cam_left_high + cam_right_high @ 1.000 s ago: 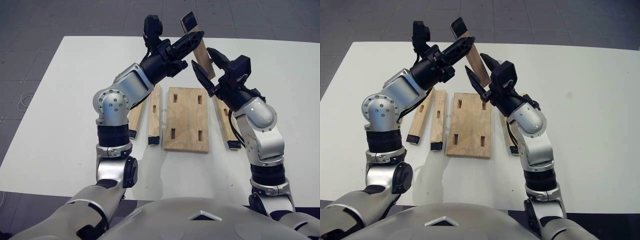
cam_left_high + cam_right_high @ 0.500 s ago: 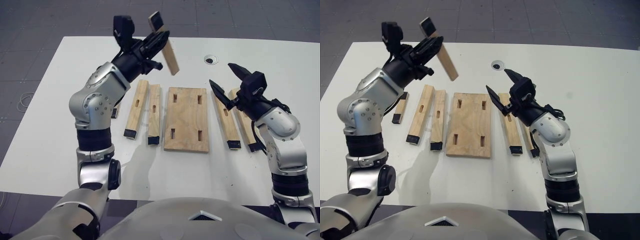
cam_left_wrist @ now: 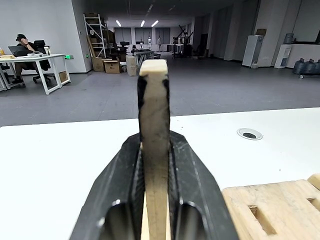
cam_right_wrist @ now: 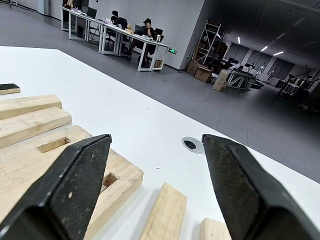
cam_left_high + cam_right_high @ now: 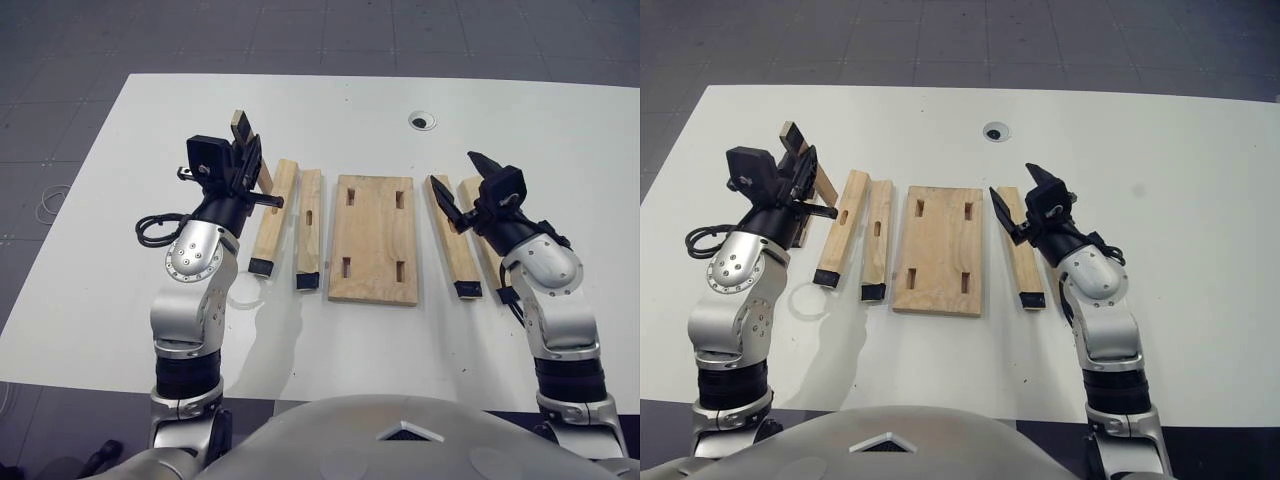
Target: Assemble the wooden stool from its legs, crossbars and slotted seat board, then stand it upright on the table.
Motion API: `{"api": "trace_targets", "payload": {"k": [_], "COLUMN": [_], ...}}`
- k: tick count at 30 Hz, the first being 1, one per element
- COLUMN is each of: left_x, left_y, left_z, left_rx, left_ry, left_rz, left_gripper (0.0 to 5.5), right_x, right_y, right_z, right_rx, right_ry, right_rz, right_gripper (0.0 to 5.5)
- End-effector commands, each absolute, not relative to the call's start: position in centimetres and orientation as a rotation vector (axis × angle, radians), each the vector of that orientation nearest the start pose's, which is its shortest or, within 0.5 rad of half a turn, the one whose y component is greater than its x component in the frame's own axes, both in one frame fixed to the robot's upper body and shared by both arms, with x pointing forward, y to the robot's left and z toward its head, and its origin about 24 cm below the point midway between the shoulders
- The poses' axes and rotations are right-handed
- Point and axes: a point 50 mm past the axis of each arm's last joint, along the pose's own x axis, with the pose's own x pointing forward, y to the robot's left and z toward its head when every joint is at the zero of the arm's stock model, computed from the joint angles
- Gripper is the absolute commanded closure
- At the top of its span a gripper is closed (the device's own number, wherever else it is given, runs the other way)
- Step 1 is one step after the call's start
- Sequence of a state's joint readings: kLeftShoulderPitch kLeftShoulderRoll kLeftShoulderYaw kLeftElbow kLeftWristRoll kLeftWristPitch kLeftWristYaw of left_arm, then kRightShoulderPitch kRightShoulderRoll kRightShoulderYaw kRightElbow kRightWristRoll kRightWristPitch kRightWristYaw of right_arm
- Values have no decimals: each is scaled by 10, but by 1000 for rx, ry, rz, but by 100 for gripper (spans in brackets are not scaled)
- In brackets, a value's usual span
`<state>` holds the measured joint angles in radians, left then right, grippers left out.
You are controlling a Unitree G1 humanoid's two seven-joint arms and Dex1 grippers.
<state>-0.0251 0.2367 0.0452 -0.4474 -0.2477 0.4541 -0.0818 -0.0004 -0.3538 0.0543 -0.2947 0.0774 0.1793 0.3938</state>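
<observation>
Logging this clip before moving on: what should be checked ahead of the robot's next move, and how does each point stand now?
1. Hold of the left gripper on the wooden piece: ok, shut on it, the piece standing upright.
2. Is the right gripper free: ok, open and empty, above the right-hand legs.
3. Is the seat board ready: ok, lying flat, all four slots uncovered.
4. Are the left-hand legs in place: ok, flat, side by side.
5. Is the held piece's lower end clear of the table: cannot tell.
6. Are any parts joined: not ok, none yet.
</observation>
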Motion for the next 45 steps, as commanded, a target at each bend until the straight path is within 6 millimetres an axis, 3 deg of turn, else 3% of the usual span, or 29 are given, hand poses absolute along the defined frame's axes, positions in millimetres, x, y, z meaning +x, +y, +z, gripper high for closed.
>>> {"api": "trace_targets", "payload": {"k": [1,8,17,45], "left_x": [241,244,254,250], "left_y": [182,190,177,174], "left_z": [103,85,95,66], "left_rx": [11,-15,-64,-56], "left_ry": [0,21,-10,65], "left_rz": [-124,-90,-113,-95], "left_gripper": [508,508,508,508], "right_x": [239,237,238,239], "right_y": [-161,-161,-156,-158], "right_z": [91,91,90,92], "right_rx": [-292,-292,-298,-299], "right_ry": [-35,-29,-29,-36], "right_rz": [486,486,494,496], "right_gripper": [216,216,216,216]}}
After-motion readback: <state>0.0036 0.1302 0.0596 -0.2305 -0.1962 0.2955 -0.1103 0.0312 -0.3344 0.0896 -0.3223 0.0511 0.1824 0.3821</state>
